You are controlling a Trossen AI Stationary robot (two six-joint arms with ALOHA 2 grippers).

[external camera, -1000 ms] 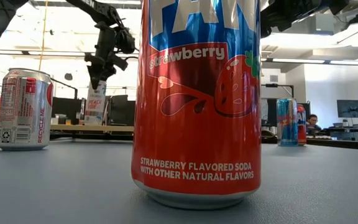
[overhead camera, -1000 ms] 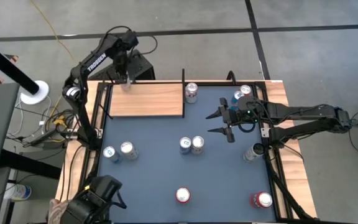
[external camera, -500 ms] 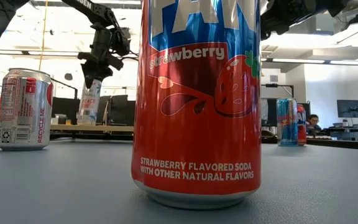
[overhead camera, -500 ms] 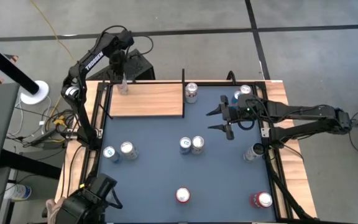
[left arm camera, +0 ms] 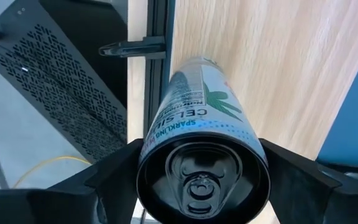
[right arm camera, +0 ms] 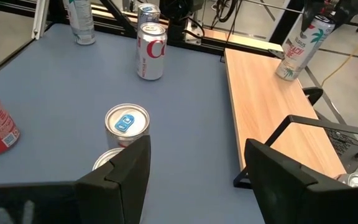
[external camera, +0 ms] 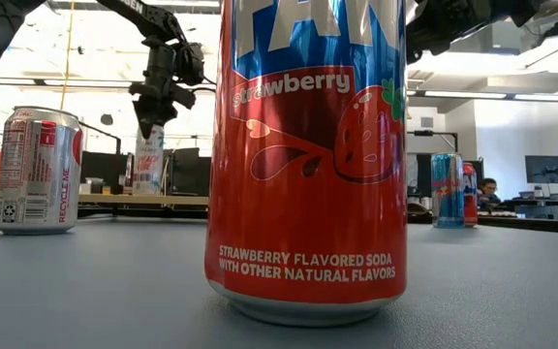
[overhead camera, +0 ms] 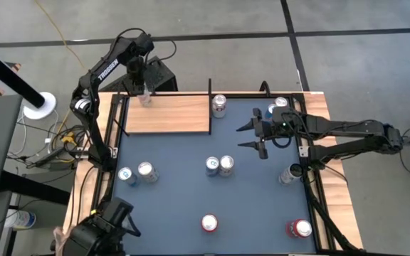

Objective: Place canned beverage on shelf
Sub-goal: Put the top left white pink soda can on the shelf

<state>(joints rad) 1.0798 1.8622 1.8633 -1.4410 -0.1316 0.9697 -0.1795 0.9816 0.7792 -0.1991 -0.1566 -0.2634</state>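
Shelf (overhead camera: 168,115) at the blue desk's (overhead camera: 191,192) far left corner bearing a slim white can (overhead camera: 144,97) upright on its outer edge, left end effector (overhead camera: 141,87) straddling the can, apparently loosened, fingers wide; right end effector (overhead camera: 255,136) hovering spread and empty over mid-desk.
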